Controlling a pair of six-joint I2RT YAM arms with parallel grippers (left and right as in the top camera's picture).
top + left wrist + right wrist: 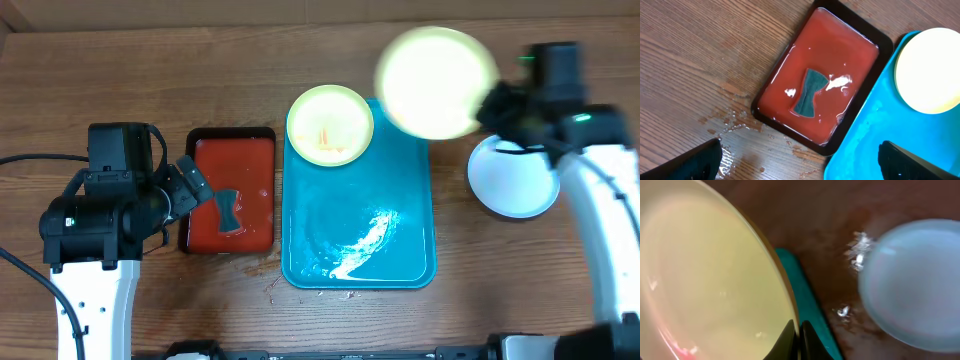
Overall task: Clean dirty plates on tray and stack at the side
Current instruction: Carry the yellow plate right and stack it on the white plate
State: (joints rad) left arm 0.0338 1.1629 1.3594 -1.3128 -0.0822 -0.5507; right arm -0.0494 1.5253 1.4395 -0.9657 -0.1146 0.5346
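Observation:
A pale yellow plate [437, 82] hangs above the far right corner of the turquoise tray [400, 255], with my right gripper [487, 103] shut on its rim. In the right wrist view the fingertips [798, 336] pinch that plate's [705, 280] edge. A second plate [330, 125] with small food smears lies on the tray's far left corner. A whitish plate [513, 178] rests on the table right of the tray. My left gripper [800, 167] stands open, high over the table near the tray's [880, 135] left edge, holding nothing.
A black-rimmed tray [230, 190] with a red-orange inside holds a dark green sponge [228, 208] left of the turquoise tray. White foam [365, 242] is smeared across the turquoise tray's middle. Water drops wet the wood by the black tray [730, 120].

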